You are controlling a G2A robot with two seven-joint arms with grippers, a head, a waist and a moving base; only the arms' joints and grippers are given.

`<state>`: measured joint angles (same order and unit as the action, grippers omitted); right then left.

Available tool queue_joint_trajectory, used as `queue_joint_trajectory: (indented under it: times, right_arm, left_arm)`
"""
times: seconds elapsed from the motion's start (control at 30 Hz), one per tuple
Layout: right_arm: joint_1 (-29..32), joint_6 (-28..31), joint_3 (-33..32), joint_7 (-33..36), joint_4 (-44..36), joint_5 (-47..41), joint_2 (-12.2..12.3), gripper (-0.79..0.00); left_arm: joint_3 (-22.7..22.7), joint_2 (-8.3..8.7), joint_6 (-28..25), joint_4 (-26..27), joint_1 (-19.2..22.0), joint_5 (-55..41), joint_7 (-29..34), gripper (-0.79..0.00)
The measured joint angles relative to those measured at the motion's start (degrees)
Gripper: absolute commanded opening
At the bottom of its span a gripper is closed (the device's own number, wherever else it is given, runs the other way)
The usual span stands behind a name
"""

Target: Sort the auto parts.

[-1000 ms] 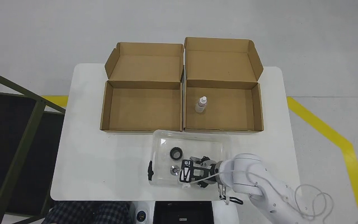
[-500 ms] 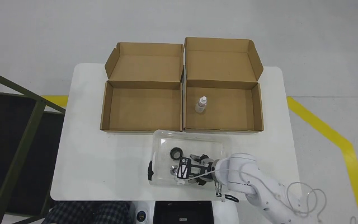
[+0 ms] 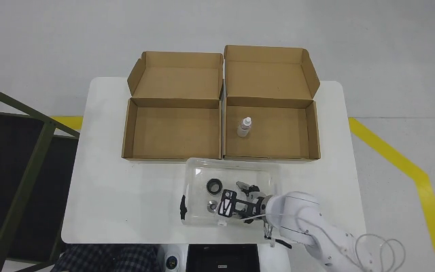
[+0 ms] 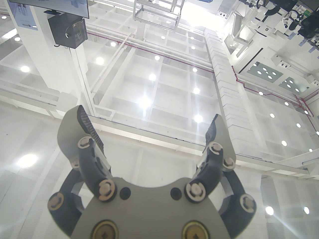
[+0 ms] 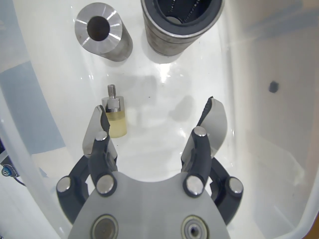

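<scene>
A white table (image 3: 109,170) with rounded corners carries three things. Two open cardboard boxes stand side by side on its far half, their inner walls touching: the left box (image 3: 172,132) and the right box (image 3: 285,132), each with its lid opened back toward the far edge. A clear plastic bin (image 3: 231,161) sits on the near half, just in front of the boxes. It straddles the seam between them, reaching farther along the right box, and its near side lies close to the table's front edge.
</scene>
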<state>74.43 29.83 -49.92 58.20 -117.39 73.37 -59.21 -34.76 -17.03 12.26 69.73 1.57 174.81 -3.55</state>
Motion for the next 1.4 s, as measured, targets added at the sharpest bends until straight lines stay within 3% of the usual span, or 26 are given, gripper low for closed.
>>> queue_joint_trajectory:
  times: [0.7,0.93,1.4]
  right_arm:
    - [-2.7,-3.4,3.9,1.4,2.2,3.1,-1.4,-0.028]
    - [-0.8,-6.3,2.8,1.6,-0.4,7.3,-1.1,-0.031]
    - [-0.9,-5.4,5.1,1.9,0.8,9.0,-1.9,-0.043]
  left_arm:
    - [0.0,0.0,0.0,0.0,0.0,0.0,0.0,0.0]
    - [0.0,0.0,0.0,0.0,0.0,0.0,0.0,0.0]
    - [0.0,0.0,0.0,0.0,0.0,0.0,0.0,0.0]
